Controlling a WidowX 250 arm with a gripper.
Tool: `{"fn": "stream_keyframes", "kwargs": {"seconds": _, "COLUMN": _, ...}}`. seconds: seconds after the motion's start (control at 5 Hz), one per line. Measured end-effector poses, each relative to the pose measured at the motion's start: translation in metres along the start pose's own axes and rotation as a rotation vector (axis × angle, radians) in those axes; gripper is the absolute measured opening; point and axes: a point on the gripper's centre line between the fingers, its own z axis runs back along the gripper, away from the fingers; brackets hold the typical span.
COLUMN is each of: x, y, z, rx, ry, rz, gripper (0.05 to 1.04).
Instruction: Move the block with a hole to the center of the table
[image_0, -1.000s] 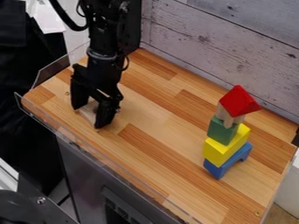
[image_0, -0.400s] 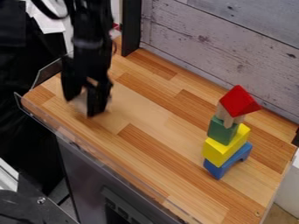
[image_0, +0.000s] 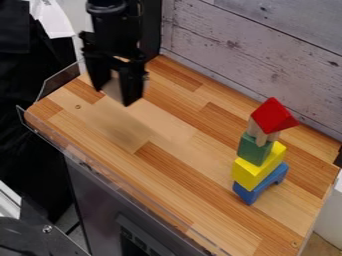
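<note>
A black gripper clamps a pale wooden block between its fingers, aloft over the view's left side of a wood-topped table. At right stands a stack: blue arch, yellow block, green block, bare-wood piece and, on top, red triangular block.

Black arm, ringed collar (greyish, perhaps)

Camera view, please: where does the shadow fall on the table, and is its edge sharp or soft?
In the camera view, a soft-edged shadow darkens the wooden table below the end effector and the pale block it holds.
</note>
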Motion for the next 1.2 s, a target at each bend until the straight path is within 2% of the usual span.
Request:
{"fn": "stream_keyframes", "kwargs": {"seconds": 0.2, "x": 0.008, "y": -0.02, "z": -0.02, "rx": -0.049, "ry": 0.035, "rz": 0.002, "gripper": 0.813}}
{"fn": "stream_keyframes", "kwargs": {"seconds": 0.4, "x": 0.022, "y": -0.039, "z": -0.051, "rx": -0.058, "ry": 0.092, "rz": 0.025, "gripper": 0.813}}
{"fn": "stream_keyframes", "kwargs": {"seconds": 0.6, "x": 0.03, "y": -0.055, "z": -0.075, "rx": -0.047, "ry": 0.138, "rz": 0.049, "gripper": 0.813}}
{"fn": "stream_keyframes", "kwargs": {"seconds": 0.8, "x": 0.045, "y": -0.062, "z": -0.081, "rx": -0.022, "ry": 0.107, "rz": 0.094, "gripper": 0.813}}
{"fn": "stream_keyframes", "kwargs": {"seconds": 1.0, "x": 0.048, "y": -0.065, "z": -0.084, "rx": 0.008, "ry": 0.101, "rz": 0.122, "gripper": 0.854}}
{"fn": "stream_keyframes", "kwargs": {"seconds": 1.2, "x": 0.045, "y": -0.062, "z": -0.083, "rx": 0.044, "ry": 0.089, "rz": 0.166, "gripper": 0.951}}
